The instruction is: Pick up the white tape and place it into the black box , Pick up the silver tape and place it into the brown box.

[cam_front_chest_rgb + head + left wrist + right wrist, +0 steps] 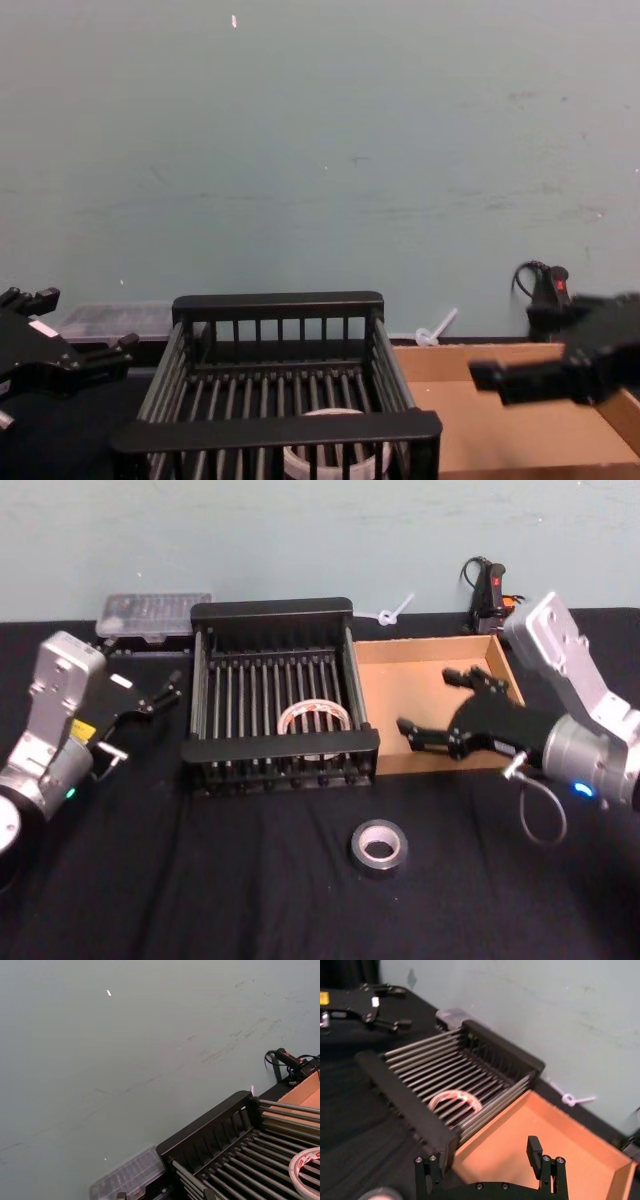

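Your right end effector [437, 700] hangs over the brown box [420, 685], fingers spread wide, gripping nothing. In the right wrist view its two fingers [535, 1152] sit apart above the box's cardboard floor [530, 1130], near the wall shared with the black box [427, 1122].

Your left end effector [158, 693] is parked at the far left of the counter [200, 880], just left of the black box [280, 745], fingers open, empty. The chest view shows it at lower left [70, 365], apart from the crate's side bars.

White tape [314, 718] lies flat on the slatted bottom of the black box, toward its near right part. You can see it through the front bars in the chest view [335, 455] and at the edge of the left wrist view [307, 1170].

Silver tape [379, 846] lies flat on the counter, near side, in front of the gap where the two boxes meet, well apart from both end effectors.

A clear plastic case [155, 615] sits far left behind the black box. A black handheld device with a cord [487, 592] stands behind the brown box.
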`<state>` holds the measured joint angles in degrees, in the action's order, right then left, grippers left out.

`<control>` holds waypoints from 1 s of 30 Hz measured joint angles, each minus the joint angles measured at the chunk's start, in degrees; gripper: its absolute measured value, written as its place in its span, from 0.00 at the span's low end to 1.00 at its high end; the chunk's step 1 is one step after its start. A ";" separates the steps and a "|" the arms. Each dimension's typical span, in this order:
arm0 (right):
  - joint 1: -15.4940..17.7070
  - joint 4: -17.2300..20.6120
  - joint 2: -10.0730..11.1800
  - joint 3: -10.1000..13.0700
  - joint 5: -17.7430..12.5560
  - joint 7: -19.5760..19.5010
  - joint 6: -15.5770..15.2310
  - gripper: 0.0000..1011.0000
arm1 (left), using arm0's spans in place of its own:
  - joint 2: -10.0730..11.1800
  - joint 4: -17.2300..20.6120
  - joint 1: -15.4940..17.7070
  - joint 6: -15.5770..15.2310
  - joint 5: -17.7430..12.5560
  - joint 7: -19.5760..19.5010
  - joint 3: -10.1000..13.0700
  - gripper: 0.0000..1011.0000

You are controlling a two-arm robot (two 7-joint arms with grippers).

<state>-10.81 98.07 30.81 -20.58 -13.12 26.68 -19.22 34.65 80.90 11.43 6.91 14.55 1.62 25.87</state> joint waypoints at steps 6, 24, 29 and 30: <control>3.80 2.58 2.38 -0.45 -1.91 0.49 -2.24 0.99 | 0.00 0.00 0.00 0.00 0.00 0.00 0.00 0.99; 5.64 1.45 3.68 -3.92 -4.55 0.89 -5.49 0.99 | 0.00 0.00 -0.01 0.00 0.00 0.00 0.00 0.99; 5.17 0.72 3.68 -4.74 -5.17 1.20 -5.96 0.99 | 0.00 0.00 0.00 0.00 0.00 0.00 0.00 0.99; 5.00 0.47 3.67 -5.01 -5.38 1.30 -6.13 0.99 | 0.00 0.00 0.00 0.00 0.00 0.00 0.00 0.99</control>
<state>-5.82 98.54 34.48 -25.58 -18.50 27.97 -25.34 34.64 80.90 11.43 6.91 14.55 1.62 25.86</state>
